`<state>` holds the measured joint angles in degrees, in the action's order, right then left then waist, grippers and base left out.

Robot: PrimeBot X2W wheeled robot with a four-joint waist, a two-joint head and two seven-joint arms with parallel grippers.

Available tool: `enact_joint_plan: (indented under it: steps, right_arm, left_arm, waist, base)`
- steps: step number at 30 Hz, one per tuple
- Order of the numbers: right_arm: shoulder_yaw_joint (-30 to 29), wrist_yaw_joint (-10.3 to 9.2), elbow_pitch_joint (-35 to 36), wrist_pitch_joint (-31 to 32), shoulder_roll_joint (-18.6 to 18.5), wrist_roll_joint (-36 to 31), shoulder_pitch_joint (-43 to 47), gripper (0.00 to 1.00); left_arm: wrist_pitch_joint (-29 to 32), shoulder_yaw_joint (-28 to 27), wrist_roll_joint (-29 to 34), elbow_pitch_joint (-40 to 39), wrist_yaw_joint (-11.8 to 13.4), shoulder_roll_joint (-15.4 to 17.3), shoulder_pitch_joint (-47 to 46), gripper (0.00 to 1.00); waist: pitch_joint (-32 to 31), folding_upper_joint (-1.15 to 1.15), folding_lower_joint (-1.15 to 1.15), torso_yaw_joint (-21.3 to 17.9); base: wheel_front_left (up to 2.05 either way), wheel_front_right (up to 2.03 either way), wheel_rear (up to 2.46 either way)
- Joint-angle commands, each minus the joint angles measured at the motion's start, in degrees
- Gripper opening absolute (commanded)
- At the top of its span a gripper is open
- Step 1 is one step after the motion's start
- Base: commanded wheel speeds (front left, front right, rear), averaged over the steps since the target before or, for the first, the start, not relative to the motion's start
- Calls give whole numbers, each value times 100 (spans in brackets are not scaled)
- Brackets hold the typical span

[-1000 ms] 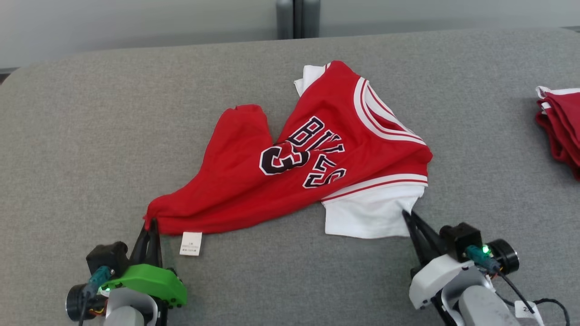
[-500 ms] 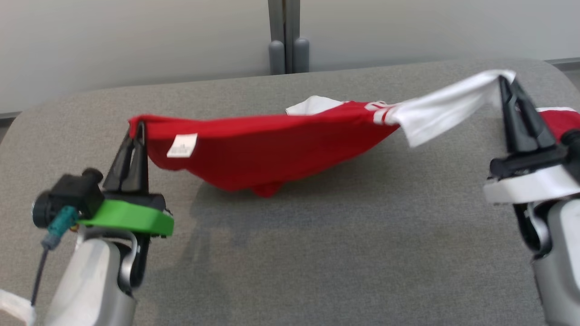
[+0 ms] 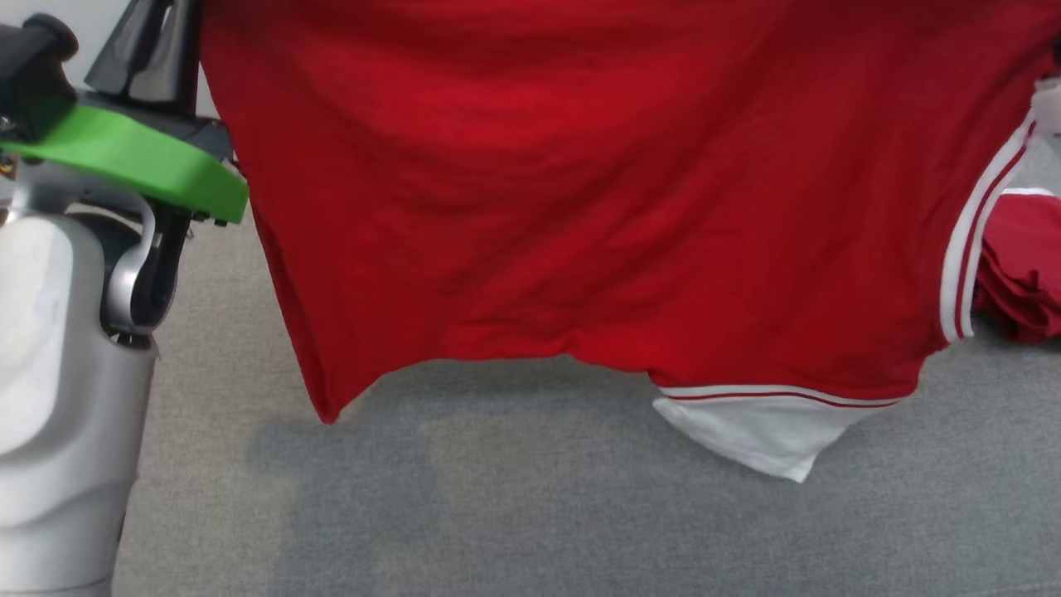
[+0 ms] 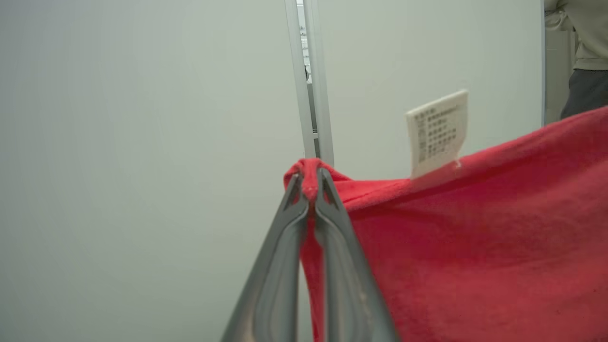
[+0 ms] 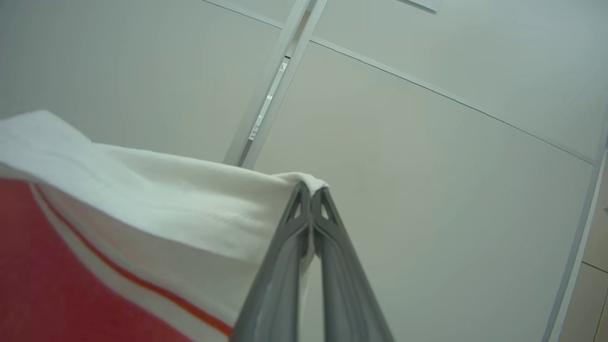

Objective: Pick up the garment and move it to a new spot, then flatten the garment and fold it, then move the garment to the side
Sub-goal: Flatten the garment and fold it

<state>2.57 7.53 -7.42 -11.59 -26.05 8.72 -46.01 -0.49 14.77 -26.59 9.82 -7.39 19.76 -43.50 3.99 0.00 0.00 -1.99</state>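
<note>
Two grips carry the garment [image 3: 580, 207], a red jersey with white trim. It hangs spread like a curtain over the grey padded surface [image 3: 530, 531]. Its lower edge appears to hang free above that surface, with a shadow beneath it.

Left gripper [image 4: 309, 187]: in the left wrist view the two fingers are clenched together on a bunched red corner of the cloth, and a small fold pokes out past the tips. A white care label [image 4: 437, 133] stands up from the red edge just to the right of the grip.

Right gripper [image 5: 311, 190]: in the right wrist view the fingers are pressed together on a corner of white fabric. Red-and-white striped banding runs below and to the left of it.

In the head view the left arm's pale forearm [image 3: 58, 398] and green housing [image 3: 133, 157] stand at the left. The dark fingers rise to the cloth's upper left corner. A white sleeve [image 3: 763, 435] is the lowest part, right of centre, and striped trim [image 3: 961, 274] runs down the right edge.

A second red garment pile [image 3: 1024, 274] lies on the surface at the far right, partly behind the hanging jersey.

The background is pale wall panels [image 4: 142, 142] with a vertical metal post [image 4: 311, 80]. Part of a person [image 4: 582, 47] shows at the upper right of the left wrist view.
</note>
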Motion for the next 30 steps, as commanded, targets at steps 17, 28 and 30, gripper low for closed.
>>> enact_joint_plan:
  steps: [17, 28, 30]
  right_arm:
    - [-409, -17, -2201, -303, 300, -1104, -3048, 0]
    - [-885, -18, -2088, -362, 662, -1452, -2765, 0]
    - [-902, -19, -1924, -362, 723, -1334, -2334, 0]
  left_arm:
    - [-707, -324, 146, 2177, 232, -124, -2734, 0]
    - [-1465, -668, -6, 3083, 193, -405, -2796, 0]
    - [-1474, -831, -57, 2967, 173, -463, -2414, 0]
  waist:
    - [2118, 0, 0, -71]
    - [2487, 0, 0, -50]
    - [2451, 0, 0, -41]
  base:
    - [0, 0, 0]
    - [0, 0, 0]
    - [0, 0, 0]
